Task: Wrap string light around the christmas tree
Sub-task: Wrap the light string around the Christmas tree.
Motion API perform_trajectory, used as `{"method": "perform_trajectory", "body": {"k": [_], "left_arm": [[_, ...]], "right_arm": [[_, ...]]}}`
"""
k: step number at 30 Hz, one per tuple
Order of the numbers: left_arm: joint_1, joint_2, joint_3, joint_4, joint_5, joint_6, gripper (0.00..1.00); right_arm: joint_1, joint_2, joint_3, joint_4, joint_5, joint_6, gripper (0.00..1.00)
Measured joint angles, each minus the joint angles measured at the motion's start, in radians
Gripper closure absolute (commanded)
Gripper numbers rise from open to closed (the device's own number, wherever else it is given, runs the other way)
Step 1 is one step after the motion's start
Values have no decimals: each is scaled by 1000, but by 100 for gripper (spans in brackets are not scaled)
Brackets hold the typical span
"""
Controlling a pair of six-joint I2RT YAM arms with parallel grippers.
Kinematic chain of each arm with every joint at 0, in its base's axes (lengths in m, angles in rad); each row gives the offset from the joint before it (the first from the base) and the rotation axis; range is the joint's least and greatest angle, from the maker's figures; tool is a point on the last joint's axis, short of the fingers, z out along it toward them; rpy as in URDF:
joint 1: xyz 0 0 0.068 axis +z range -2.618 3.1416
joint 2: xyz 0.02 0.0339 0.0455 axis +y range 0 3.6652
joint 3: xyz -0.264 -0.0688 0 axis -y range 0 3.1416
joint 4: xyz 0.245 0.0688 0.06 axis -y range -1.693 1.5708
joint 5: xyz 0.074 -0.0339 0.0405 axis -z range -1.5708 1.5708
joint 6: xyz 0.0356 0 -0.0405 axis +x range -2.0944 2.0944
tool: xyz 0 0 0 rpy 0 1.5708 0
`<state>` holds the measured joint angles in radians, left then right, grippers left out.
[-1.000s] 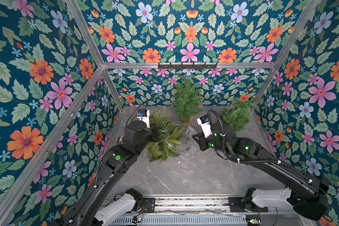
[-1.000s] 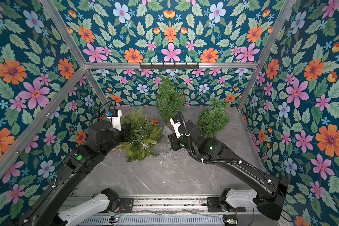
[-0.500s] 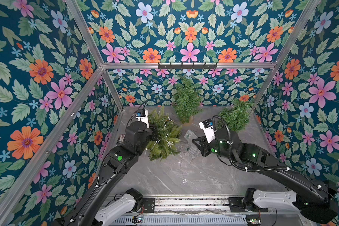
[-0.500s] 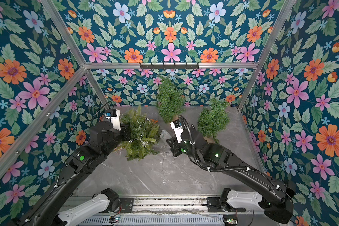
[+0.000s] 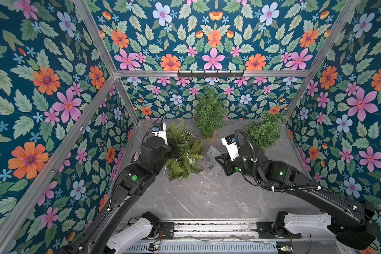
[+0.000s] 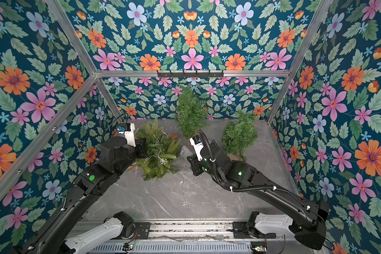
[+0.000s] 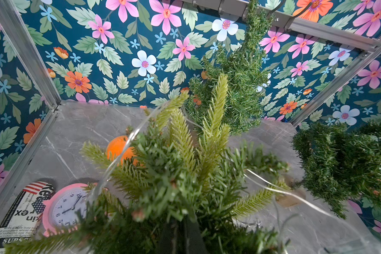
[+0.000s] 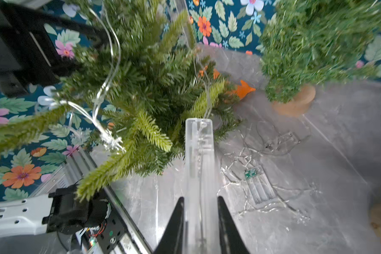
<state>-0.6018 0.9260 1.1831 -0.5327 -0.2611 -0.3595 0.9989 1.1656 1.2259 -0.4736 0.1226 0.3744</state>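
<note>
Right wrist view gives you the closest look at the clear-wired string light (image 8: 110, 138) with its small snowflake bulbs. It loops over the branches of the light-green artificial Christmas tree (image 8: 145, 83). One strand runs off the tree into the far end of a clear oblong plastic case (image 8: 198, 154).

Your right pincer (image 8: 200, 199) has that case clamped between its two black fingers, the jaws only as far apart as the case is wide, and the case points at the tree's lower branches. In both top views the tree sits toward the left side of the grey marble-look table (image 5: 207, 198). Your left pincer (image 5: 172, 151) is pushed into the foliage from the left with its jaws closed on the tree — needles hide the exact contact.

Just beside the held case, a lidless battery holder (image 8: 258, 185) with a green circuit board lies on the table amid loose clear wire. Farther back stand a dark green bushy tree (image 5: 209, 112) at the centre of the back wall and a second dark green tree (image 5: 262, 132) toward the back right corner.

The left wrist view also shows you an orange toy (image 7: 117, 147) on the table beyond the tree, and a pink round clock (image 7: 64, 206) lying against a newsprint-patterned fabric piece (image 7: 15, 215) with a flag patch.
</note>
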Motion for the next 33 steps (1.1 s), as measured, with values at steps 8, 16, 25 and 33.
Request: {"method": "perform_trajectory", "body": {"k": [8,16,25,33], "left_arm": [[0,9,-6,21,-10,-4,100],[0,20,-8,39,-21,-8,100],[0,22,-14,51,-28,-25,100],[0,25,-19,63,-31,-26,100]], "right_arm": [[55,15,-97,60,-102,123,100],[91,86,-120,175,-180,206,100],[114,147,-156,284,-203,283,100],[116,174,-216,373,-189,355,100]]}}
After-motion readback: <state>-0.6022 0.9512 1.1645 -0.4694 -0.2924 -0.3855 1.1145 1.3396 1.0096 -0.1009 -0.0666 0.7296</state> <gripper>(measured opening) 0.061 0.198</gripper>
